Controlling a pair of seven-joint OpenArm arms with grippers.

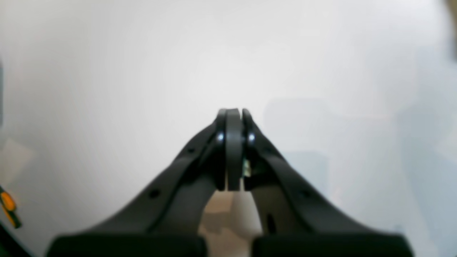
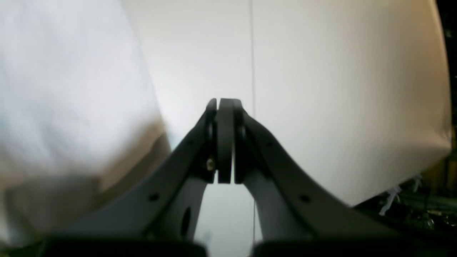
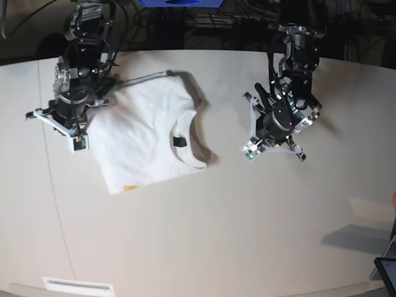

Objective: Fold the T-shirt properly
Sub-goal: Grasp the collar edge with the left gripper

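Observation:
The white T-shirt [image 3: 145, 133] lies on the table, left of the middle, folded into a rough rectangle with the print hidden. Its collar and small dark neck label [image 3: 179, 141] face right. A bit of yellow print [image 3: 129, 187] shows at its near edge. My right gripper [image 3: 73, 127] hovers at the shirt's left edge. In the right wrist view it [image 2: 225, 101] is shut and empty, with blurred white cloth [image 2: 71, 89] to its left. My left gripper [image 3: 272, 143] is over bare table right of the shirt. In the left wrist view it [image 1: 234, 111] is shut and empty.
The pale table [image 3: 247, 235] has a thin seam line [image 2: 252, 53], and its edge shows in the right wrist view [image 2: 400, 178]. A dark device [image 3: 387, 272] sits at the near right corner. An orange object [image 3: 393, 199] shows at the right edge. Cables run behind the far edge.

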